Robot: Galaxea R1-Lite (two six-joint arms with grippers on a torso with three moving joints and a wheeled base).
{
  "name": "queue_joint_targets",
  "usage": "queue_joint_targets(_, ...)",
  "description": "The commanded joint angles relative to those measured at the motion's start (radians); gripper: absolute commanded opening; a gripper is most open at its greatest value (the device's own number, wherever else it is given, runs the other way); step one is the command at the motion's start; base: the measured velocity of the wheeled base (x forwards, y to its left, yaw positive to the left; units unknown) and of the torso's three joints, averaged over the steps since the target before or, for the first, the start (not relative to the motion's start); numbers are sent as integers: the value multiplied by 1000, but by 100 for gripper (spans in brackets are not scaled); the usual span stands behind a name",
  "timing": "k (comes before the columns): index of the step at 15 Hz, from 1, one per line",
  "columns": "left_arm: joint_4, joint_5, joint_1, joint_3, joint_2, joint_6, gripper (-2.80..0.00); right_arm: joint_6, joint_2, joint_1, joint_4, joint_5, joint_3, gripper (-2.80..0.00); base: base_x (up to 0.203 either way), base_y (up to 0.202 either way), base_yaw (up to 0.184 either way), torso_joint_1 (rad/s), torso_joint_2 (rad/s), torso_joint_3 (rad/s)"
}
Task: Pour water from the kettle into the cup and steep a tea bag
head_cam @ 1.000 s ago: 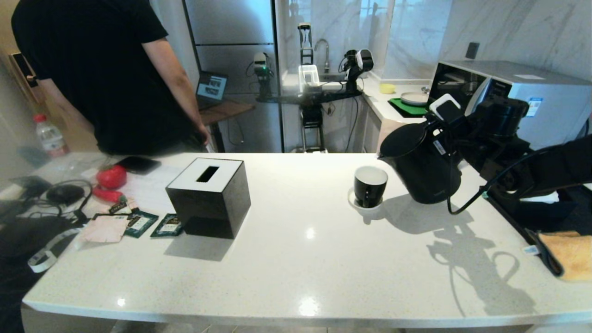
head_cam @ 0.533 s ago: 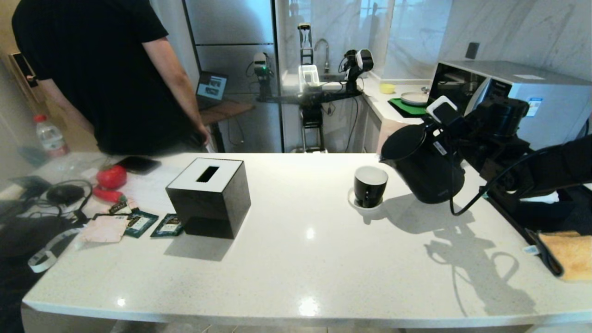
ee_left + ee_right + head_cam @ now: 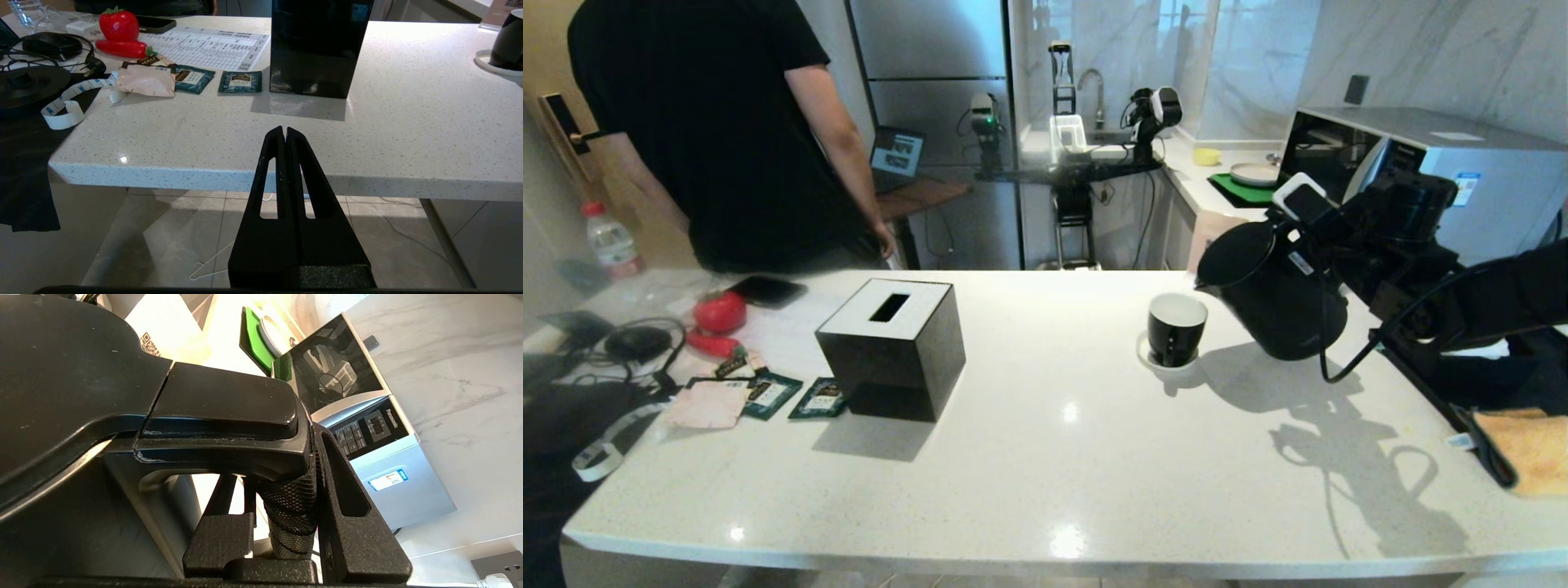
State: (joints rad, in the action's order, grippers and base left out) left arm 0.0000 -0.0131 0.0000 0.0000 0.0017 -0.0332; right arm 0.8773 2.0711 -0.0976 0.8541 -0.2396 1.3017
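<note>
Kettle [image 3: 1278, 298] tips further toward cup [image 3: 1176, 327]; right gripper [image 3: 286, 522] clamps its handle. Pour step; next, spout over cup.

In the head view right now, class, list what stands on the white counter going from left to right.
Red strawberry toy → green sachets → black tissue box → cup on its saucer → kettle, lifted and tilted in the right gripper.

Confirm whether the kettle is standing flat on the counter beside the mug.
No: in the head view the kettle is held tilted by the right gripper, its spout leaning toward the mug.
</note>
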Motion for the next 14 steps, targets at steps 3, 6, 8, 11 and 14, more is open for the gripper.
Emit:
queue_joint_targets(3,0,-1,0,0,0,-1,-280,48,0,-10,23,0,1,-280,0,0,0,0,0,0)
queue_joint_targets(6,0,-1,0,0,1,-1,-280,52,1,-14,23,-1,-2,-280,0,0,0,0,0,0)
queue_joint_targets(8,0,-1,0,0,1,-1,-280,69,1,-14,23,-1,-2,-280,0,0,0,0,0,0)
queue_joint_targets(11,0,-1,0,0,0,-1,-280,103,1,-14,25,16,-9,-280,0,0,0,0,0,0)
queue_joint_targets(14,0,-1,0,0,1,-1,-280,106,8,-14,25,16,0,-280,0,0,0,0,0,0)
